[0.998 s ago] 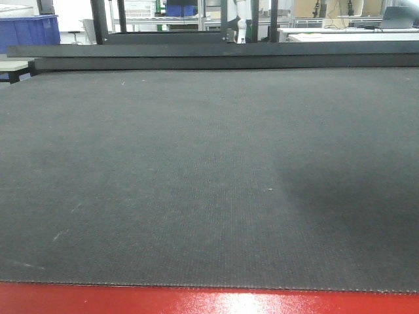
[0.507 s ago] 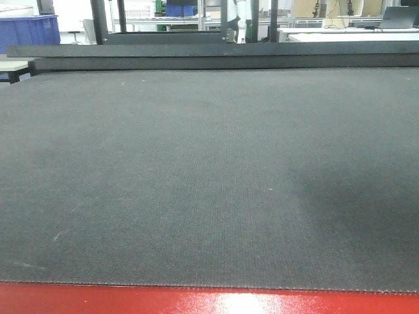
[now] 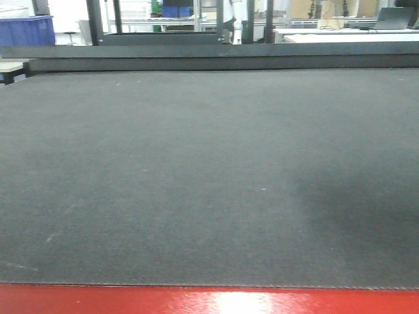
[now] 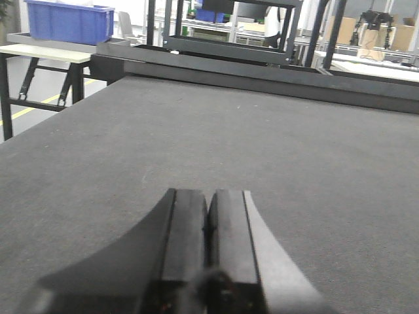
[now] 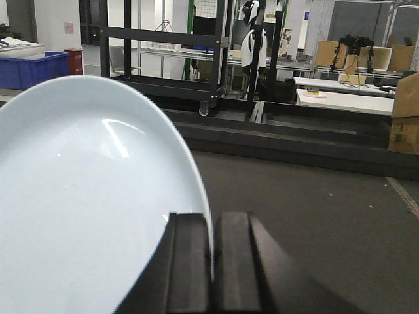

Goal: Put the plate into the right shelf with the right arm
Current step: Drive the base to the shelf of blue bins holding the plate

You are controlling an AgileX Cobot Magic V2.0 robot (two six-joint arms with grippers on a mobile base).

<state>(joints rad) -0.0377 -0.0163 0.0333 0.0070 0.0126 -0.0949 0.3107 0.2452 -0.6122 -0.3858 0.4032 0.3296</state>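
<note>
In the right wrist view the white plate (image 5: 85,209) fills the left half of the frame, held on edge above the dark table. My right gripper (image 5: 212,219) is shut on the plate's rim, one finger on each face. In the left wrist view my left gripper (image 4: 208,196) is shut with nothing between its fingers, low over the dark grey mat (image 4: 196,137). Neither gripper nor the plate appears in the front view. The right shelf is out of view.
The dark grey mat (image 3: 196,163) covers the table, with a red front edge (image 3: 209,301). A low black rail (image 3: 216,57) runs along the far side. Beyond it stand a black wheeled rack (image 5: 170,59), blue bins (image 4: 65,21) and white workbenches (image 5: 340,98).
The front view has shifted slightly, so the background rail and racks sit a little differently. The shadow on the mat's right side stays. My right gripper has risen and moved across a little, and the pale blur at the front view's top right edge has gone.
</note>
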